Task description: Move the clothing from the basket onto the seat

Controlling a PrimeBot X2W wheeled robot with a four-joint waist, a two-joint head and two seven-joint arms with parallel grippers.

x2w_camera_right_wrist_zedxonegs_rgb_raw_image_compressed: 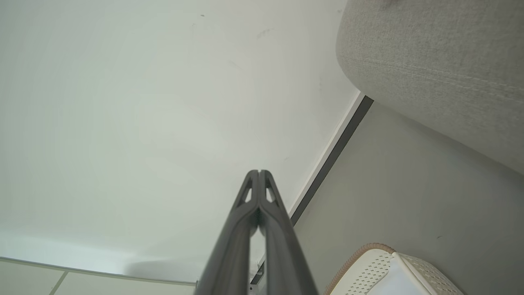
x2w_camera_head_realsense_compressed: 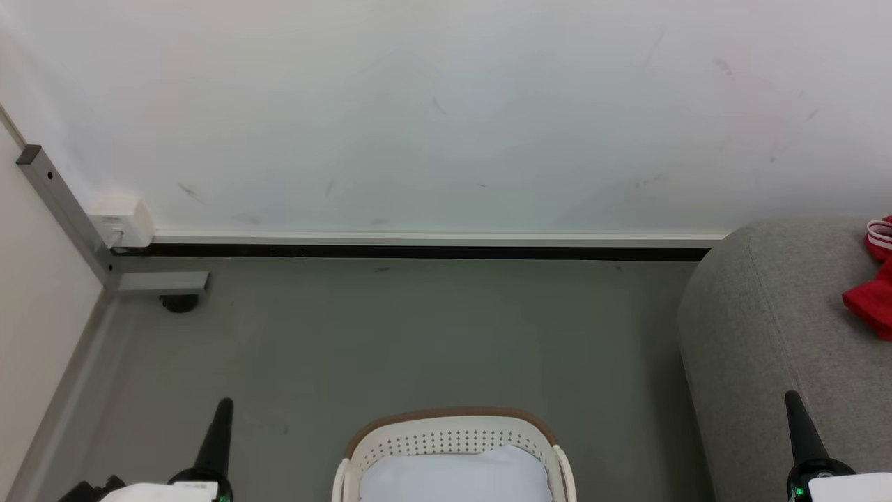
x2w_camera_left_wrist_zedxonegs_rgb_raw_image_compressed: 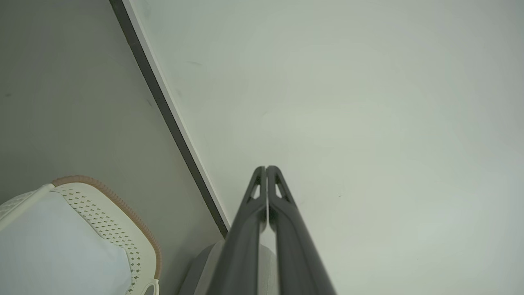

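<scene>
The red clothing [x2w_camera_head_realsense_compressed: 874, 296] with white striped trim lies on the grey seat [x2w_camera_head_realsense_compressed: 766, 335] at the right edge of the head view. The cream basket [x2w_camera_head_realsense_compressed: 453, 438] with a brown rim stands on the floor at the bottom centre, a pale white garment [x2w_camera_head_realsense_compressed: 453, 477] inside it. My left gripper [x2w_camera_head_realsense_compressed: 224, 403] is shut and empty, left of the basket. My right gripper [x2w_camera_head_realsense_compressed: 791, 396] is shut and empty, in front of the seat. The left wrist view shows the shut left gripper [x2w_camera_left_wrist_zedxonegs_rgb_raw_image_compressed: 266, 167] and the basket [x2w_camera_left_wrist_zedxonegs_rgb_raw_image_compressed: 110, 225]. The right wrist view shows the shut right gripper [x2w_camera_right_wrist_zedxonegs_rgb_raw_image_compressed: 258, 171], the seat [x2w_camera_right_wrist_zedxonegs_rgb_raw_image_compressed: 434, 65] and the basket [x2w_camera_right_wrist_zedxonegs_rgb_raw_image_compressed: 368, 266].
A white wall [x2w_camera_head_realsense_compressed: 446, 111] with a dark baseboard [x2w_camera_head_realsense_compressed: 418, 251] runs behind the grey floor [x2w_camera_head_realsense_compressed: 390, 335]. At the back left, a grey metal post [x2w_camera_head_realsense_compressed: 63, 209] with a foot and a white socket box [x2w_camera_head_realsense_compressed: 122, 219] stand by the corner.
</scene>
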